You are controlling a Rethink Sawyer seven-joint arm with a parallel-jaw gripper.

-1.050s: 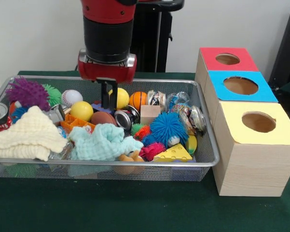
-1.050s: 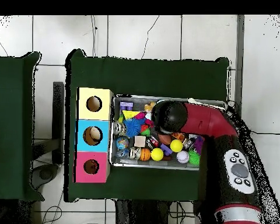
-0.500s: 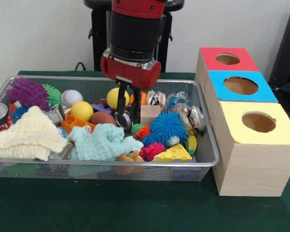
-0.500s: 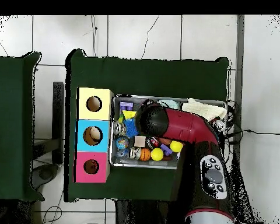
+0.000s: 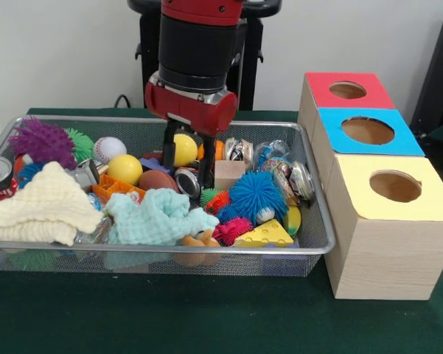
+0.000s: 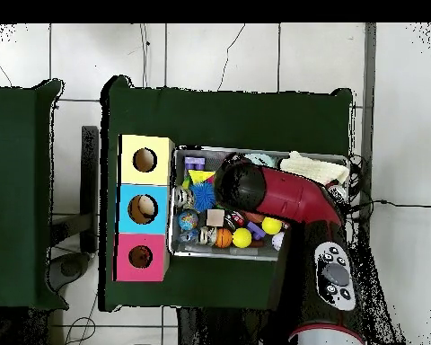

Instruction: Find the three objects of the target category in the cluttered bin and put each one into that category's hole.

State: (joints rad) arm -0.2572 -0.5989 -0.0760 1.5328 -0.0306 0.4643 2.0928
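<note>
Gripper [image 5: 187,161] fingers, spread wide with nothing held, hang in front of the yellow ball [image 5: 183,150] near the bin's [image 5: 309,247] far rim; we judge it light, smooth, best pinched across its middle.

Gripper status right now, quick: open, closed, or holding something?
Gripper: open, fingers in front of the yellow ball in the bin, not clamped on it yet.

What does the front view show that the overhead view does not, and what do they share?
Only the front view shows the gripper with jaws open in front of the yellow ball, plus the purple spiky ball, hidden under the arm from above. Only the overhead view shows the tiled floor around the table. Both show the mesh bin and the red, blue and yellow boxes.
</note>
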